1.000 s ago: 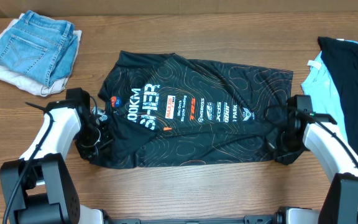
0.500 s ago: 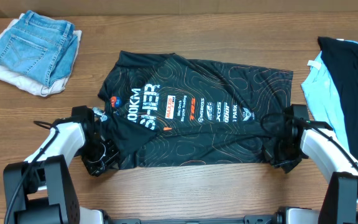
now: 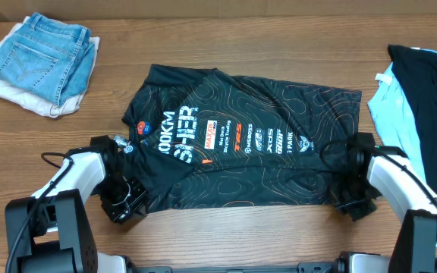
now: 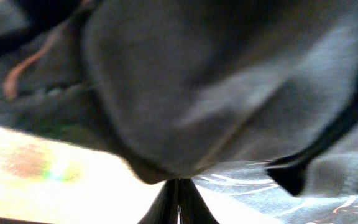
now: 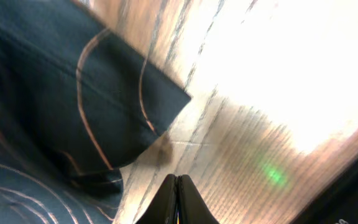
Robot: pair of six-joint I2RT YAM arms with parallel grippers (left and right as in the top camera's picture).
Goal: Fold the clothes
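Change: both grippers are now closer to the near table edge than 1 second ago, and the jersey (image 3: pixel 256 163) has slid a little toward the near edge and the right with them. Its white lettering sits lower, and the near hem is now a straighter line. The right jaws, a crack apart 1 second ago, have finished closing.

Meaning (judgement): this looks like a drag to flatten the cloth or a corner pick-up. Only the jersey's near side is folded over so far, covering part of the print, so the task is early.

Jersey location: centre of the table (image 3: pixel 226 235), partly folded with the print up. It lies between the jeans (image 3: pixel 48 57) at far left and the plain black garment (image 3: pixel 431 98) at far right, well apart from both.

Left gripper (image 3: pixel 124 203): low at the near-left corner of the jersey, with the forearm coming in from the near edge and the wrist turned inward. In the left wrist view the tips are pressed together and bunched black fabric meets them, so it looks pinched on the jersey.

Right gripper (image 3: pixel 355 203): low at the near-right corner, mirroring the left arm. In the right wrist view the tips meet over bare wood. The hem corner lies just beside them, not between them, so it is closed on nothing visible.
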